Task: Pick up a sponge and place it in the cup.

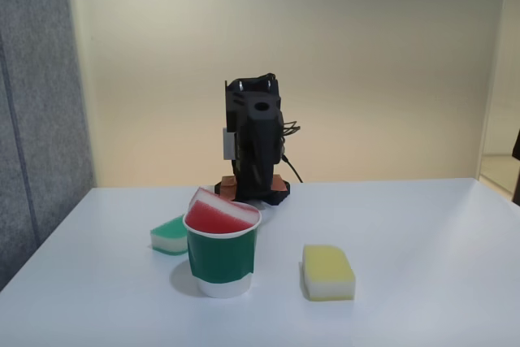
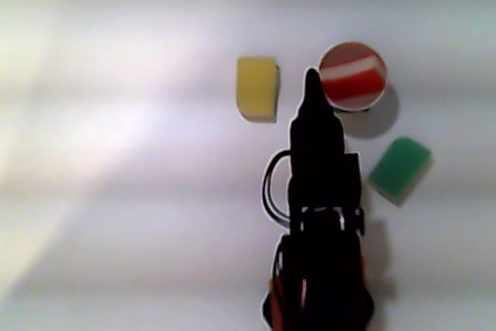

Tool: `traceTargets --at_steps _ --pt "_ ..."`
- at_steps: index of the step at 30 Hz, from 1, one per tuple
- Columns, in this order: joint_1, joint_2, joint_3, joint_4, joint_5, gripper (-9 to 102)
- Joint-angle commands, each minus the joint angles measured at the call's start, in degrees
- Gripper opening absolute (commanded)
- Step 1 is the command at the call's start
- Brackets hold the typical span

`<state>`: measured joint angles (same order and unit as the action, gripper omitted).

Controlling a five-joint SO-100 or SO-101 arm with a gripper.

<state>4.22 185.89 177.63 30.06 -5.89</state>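
Observation:
The red-topped sponge sits tilted inside the green-banded paper cup, its red and white layers poking above the rim. From above, the other view shows the sponge lying across the mouth of the cup. The black arm is folded up behind the cup, at the back of the table. My gripper tapers to a single point just left of the cup in the other view. It looks shut, holds nothing and stands apart from the cup.
A yellow-topped sponge lies on the white table to the cup's right in the fixed view. A green-topped sponge lies just behind the cup on its left. A grey panel stands at the left edge.

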Motion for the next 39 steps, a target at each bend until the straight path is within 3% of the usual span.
traceTargets --at_steps 1,12,28,39 --pt "-0.79 1.05 -0.53 1.23 -0.88 0" --pt "-3.08 1.05 -0.44 19.07 -1.41 0" --pt "5.89 1.23 -0.44 49.48 -2.9 0" --pt "3.6 1.32 -0.44 50.36 4.22 0"
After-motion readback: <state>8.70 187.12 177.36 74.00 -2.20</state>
